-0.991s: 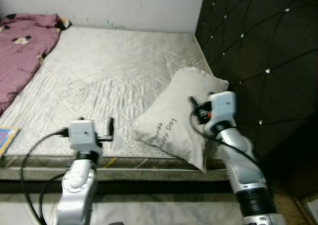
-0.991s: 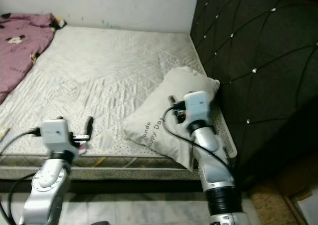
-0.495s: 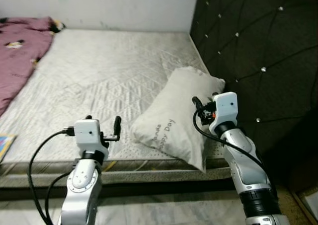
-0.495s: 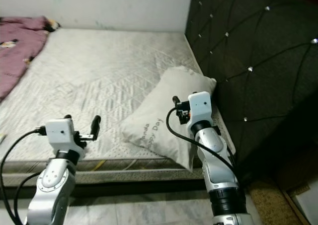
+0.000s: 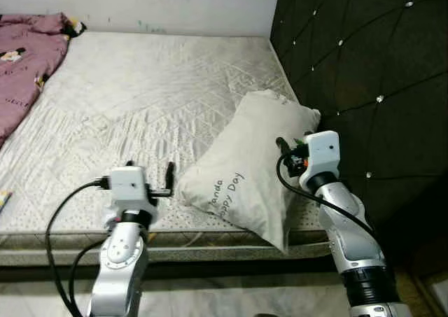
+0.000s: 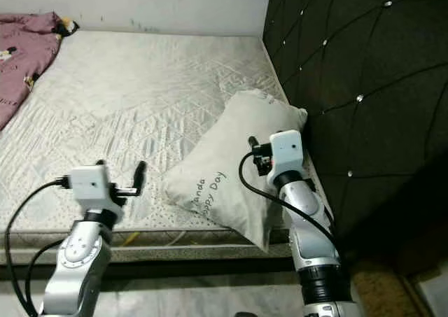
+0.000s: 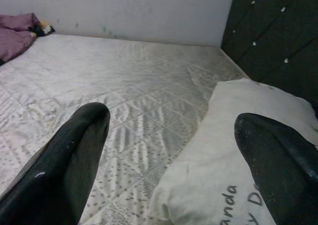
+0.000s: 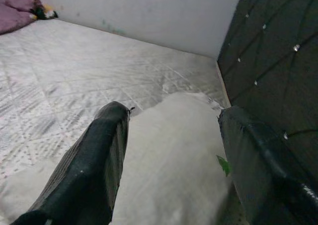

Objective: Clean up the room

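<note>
The fingers (image 8: pixel 94 170) of the right gripper (image 8: pixel 174 160) stand wide apart above the far half of the pillow (image 5: pixel 245 173), one finger over the pillow's middle and the other on the side of the dark padded headboard (image 5: pixel 364 72); in the wrist view the pillow's pale cloth lies between them and below them, and I cannot tell if they touch it. The fingers (image 7: pixel 64 165) of the left gripper (image 7: pixel 169 170) are also spread apart, and they are low over the mattress (image 5: pixel 140 93) just beside the near left corner of the pillow, which carries printed letters. Compared with one second ago, the left gripper has come closer to the pillow: before, a strip of bare mattress was between them, now the black fingertip (image 5: pixel 170 170) is almost at the pillow's edge. The right gripper stays at nearly the same place over the pillow. The whole picture has also shifted, so the camera moved, and the pillow itself seems to lie as before, tilted, with its far end near the headboard and its near end hanging over the mattress edge. A pink blanket (image 5: pixel 24 58) lies at the far left of the bed.
</note>
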